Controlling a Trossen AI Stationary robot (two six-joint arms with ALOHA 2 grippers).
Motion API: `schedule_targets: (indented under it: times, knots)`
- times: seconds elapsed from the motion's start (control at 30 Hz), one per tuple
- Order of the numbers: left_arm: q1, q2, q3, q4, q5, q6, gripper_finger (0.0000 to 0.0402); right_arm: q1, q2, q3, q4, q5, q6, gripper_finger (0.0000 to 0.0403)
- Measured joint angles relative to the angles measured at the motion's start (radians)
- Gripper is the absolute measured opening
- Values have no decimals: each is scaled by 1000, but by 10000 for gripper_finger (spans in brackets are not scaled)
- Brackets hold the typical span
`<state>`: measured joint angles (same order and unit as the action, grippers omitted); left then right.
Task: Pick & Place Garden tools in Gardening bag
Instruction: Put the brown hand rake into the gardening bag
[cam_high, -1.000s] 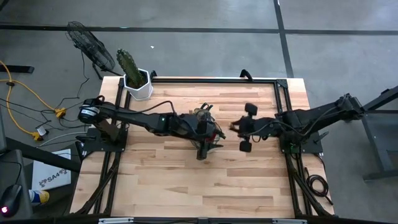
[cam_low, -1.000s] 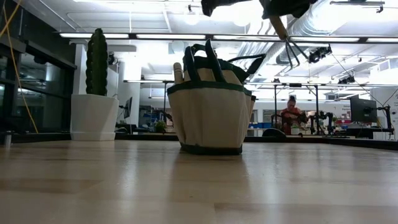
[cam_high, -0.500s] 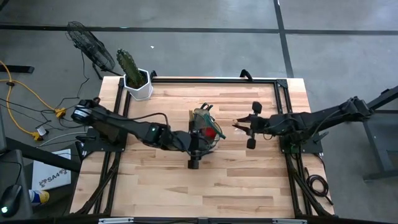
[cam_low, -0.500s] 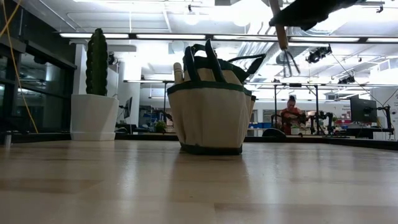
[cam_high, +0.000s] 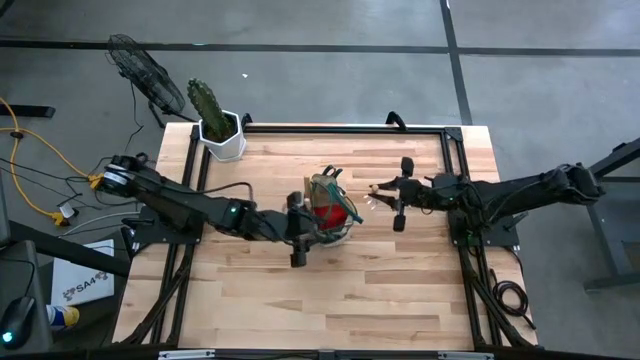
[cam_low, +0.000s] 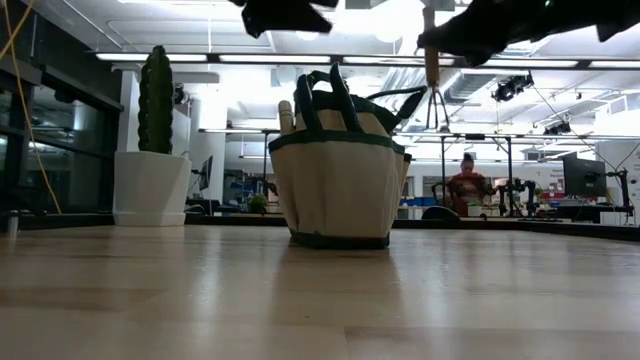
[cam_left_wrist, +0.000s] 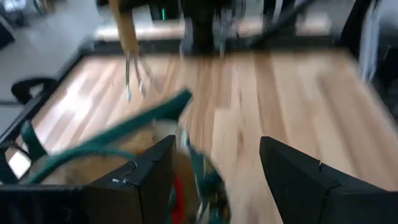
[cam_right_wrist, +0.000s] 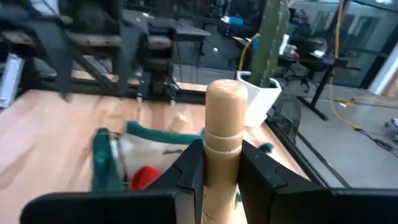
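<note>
The right gripper (cam_high: 399, 190), clenched on the rake (cam_low: 433, 75), has swung it more upright beside the bag (cam_high: 328, 205) while the open left gripper (cam_high: 297, 228) has backed away, clearing the drop.

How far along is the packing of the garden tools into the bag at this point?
Looks nearly done: the bag already holds a red piece and a wooden handle, and no loose tools lie on the table. In hand: the right gripper holds the rake up beside the bag. Left: dropping it in. The left gripper is open by the bag.
</note>
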<state>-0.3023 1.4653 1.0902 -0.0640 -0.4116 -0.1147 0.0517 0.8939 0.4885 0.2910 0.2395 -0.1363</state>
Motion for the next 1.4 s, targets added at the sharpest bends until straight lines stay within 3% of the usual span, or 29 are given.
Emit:
schedule_targets:
  times: [0.37, 0.6, 0.83, 1.07, 1.4]
  knots:
    - [-30, -207, -401, 499, -20, -55, 225, -61, 159, -1, 182, -48, 28, 58]
    - [-127, -277, -552, 647, -180, -75, 225, -68, 263, 0, 287, -29, 46, 58]
    - [-227, -290, -590, 659, -354, -119, 225, -77, 326, 0, 329, -4, 74, 58]
    - [-294, -290, -591, 651, -460, -131, 225, -85, 373, 0, 378, -11, 88, 58]
    - [-315, -290, -591, 630, -494, -166, 225, -85, 374, 0, 415, -47, 127, 58]
